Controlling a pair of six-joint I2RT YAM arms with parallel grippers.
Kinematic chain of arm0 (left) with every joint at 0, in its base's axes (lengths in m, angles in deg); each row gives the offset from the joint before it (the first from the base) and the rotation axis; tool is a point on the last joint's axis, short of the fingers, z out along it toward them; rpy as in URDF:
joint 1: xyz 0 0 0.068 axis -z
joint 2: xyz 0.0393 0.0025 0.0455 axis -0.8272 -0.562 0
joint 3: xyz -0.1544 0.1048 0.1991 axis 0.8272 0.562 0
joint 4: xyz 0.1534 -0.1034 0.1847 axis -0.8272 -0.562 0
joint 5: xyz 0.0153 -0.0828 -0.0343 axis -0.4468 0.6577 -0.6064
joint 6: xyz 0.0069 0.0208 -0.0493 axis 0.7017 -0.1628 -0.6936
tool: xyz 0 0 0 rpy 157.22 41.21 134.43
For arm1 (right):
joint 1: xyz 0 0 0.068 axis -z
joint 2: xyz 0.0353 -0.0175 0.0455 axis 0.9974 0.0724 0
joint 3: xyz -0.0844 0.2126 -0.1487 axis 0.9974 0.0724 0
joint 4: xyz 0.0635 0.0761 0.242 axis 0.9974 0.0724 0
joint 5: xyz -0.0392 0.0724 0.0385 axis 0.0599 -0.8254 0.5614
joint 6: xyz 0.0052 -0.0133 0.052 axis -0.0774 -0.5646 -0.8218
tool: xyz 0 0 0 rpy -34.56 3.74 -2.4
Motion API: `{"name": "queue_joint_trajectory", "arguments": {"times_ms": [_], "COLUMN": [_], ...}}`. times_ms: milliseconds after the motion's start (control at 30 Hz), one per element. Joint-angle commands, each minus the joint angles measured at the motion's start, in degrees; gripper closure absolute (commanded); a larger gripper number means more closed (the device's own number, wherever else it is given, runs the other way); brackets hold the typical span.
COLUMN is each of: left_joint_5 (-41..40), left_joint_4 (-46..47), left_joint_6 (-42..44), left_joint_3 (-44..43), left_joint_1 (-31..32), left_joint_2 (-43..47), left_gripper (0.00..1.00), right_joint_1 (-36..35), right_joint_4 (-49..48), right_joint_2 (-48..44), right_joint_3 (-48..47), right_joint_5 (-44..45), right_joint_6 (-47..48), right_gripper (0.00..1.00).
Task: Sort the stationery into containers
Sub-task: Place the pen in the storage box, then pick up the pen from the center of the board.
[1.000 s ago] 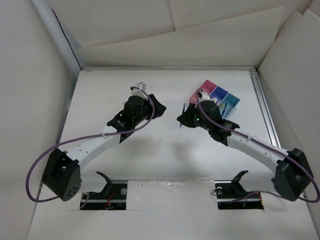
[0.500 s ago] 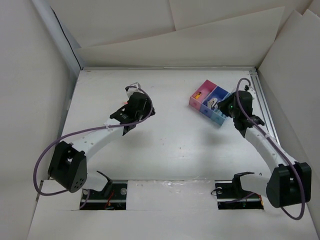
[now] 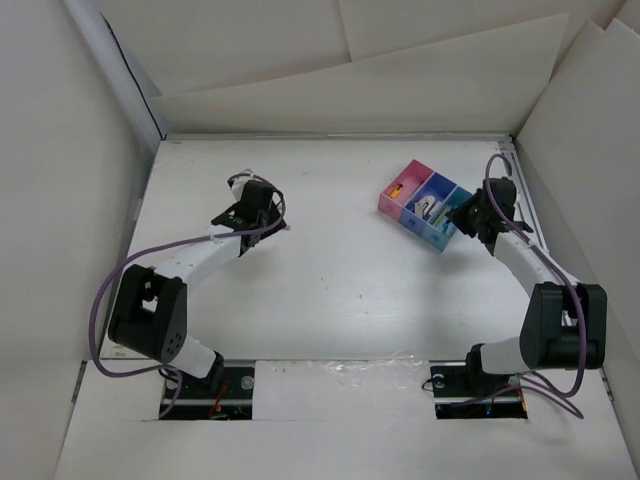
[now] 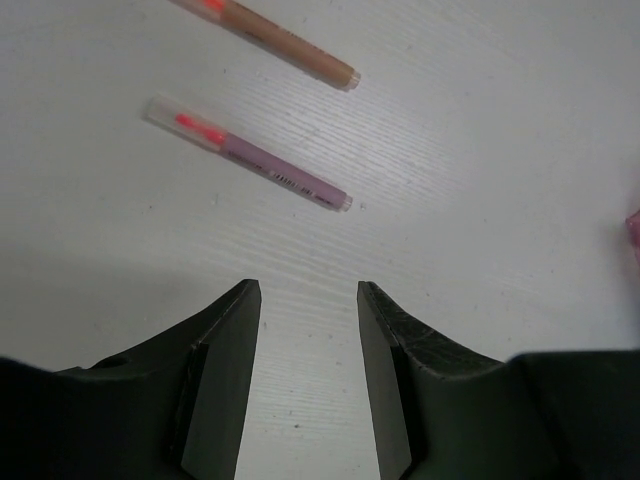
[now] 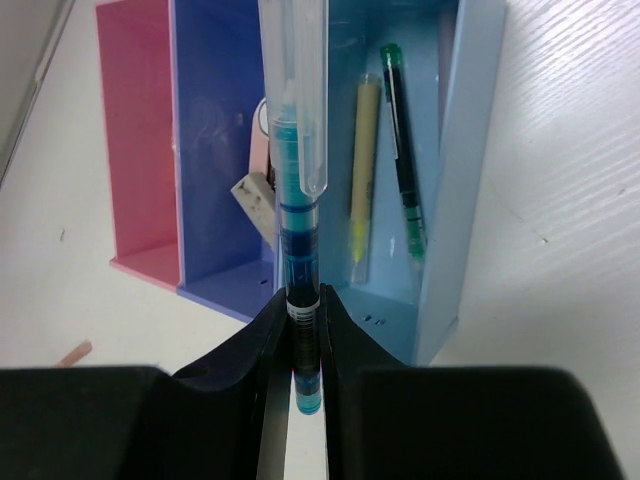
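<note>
Stationery (image 5: pixel 384 170) is partly sorted into the containers (image 3: pixel 428 207): a green pen (image 5: pixel 405 150) and a yellowish pen (image 5: pixel 364 200) lie in the light blue box (image 5: pixel 470 150), and a white eraser (image 5: pixel 255 197) lies in the purple-blue box (image 5: pixel 215 150) beside it. At the light blue end of the containers, the right gripper (image 5: pixel 300 312) is clamped on a blue pen (image 5: pixel 296 200) whose free end reaches over the wall between those two boxes. Well to the left of the containers, the left gripper (image 4: pixel 305 300) stands partly open with nothing between its jaws, over the table (image 4: pixel 480 150), where a purple pen (image 4: pixel 250 155) and a brown pen (image 4: pixel 290 48) lie loose.
</note>
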Motion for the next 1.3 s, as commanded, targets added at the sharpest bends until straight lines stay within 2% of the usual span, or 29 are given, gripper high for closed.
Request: {"name": "queue_joint_trajectory", "arguments": {"times_ms": [0, 133, 400, 567, 633, 800, 900, 1067, 1133, 1200, 1267], "left_joint_5": [-2.03, -3.97, -4.58, -5.89, -6.42, -10.02, -10.65, -10.12, -10.12, -9.16, -7.49], "left_joint_4": [-1.98, -1.98, -0.75, -0.75, -1.27, -3.11, -5.13, -10.05, -13.65, -13.67, -10.96], "left_joint_6": [0.68, -0.54, -1.87, -1.87, -2.39, -6.86, -10.55, -21.43, -24.79, -25.68, -27.53], "left_joint_3": [-1.55, -1.55, 0.12, 0.12, 0.12, -1.37, -3.57, -8.91, -11.39, -11.92, -11.32], "left_joint_1": [0.26, 0.26, 0.26, 0.26, 0.26, 0.26, -0.26, -1.32, -1.32, -1.32, -1.32], "left_joint_2": [-1.53, -2.06, -2.68, -2.68, -3.20, -6.27, -9.35, -14.35, -16.03, -16.56, -16.56], "left_gripper": [0.60, 0.60, 0.63, 0.63, 0.63, 0.71, 0.71, 0.77, 0.76, 0.76, 0.72], "right_joint_1": [0.44, 0.96, 1.50, 2.02, 2.02, -2.19, -4.73, -9.74, -12.37, -14.22, -16.95], "right_joint_4": [-2.80, -3.32, -3.33, -3.33, -4.02, -4.03, -4.03, -4.03, -4.03, -4.65, -5.17], "right_joint_2": [0.36, 0.37, 0.89, -4.81, -9.99, -18.87, -22.13, -21.61, -20.91, -20.29, -19.76], "right_joint_3": [-3.00, -3.00, -2.47, 0.33, 1.66, 4.03, 4.04, 4.65, 5.27, 5.27, 5.27], "right_joint_5": [-3.18, -3.18, -3.18, -4.32, -5.90, -7.13, -7.92, -8.45, -7.92, -6.44, -4.41], "right_joint_6": [-0.53, -1.06, -1.59, -1.59, -2.11, -2.11, -0.98, 0.87, 0.87, 1.40, 1.40], "right_gripper": [0.84, 0.70, 0.63, 0.58, 0.52, 0.45, 0.42, 0.41, 0.41, 0.39, 0.39]}}
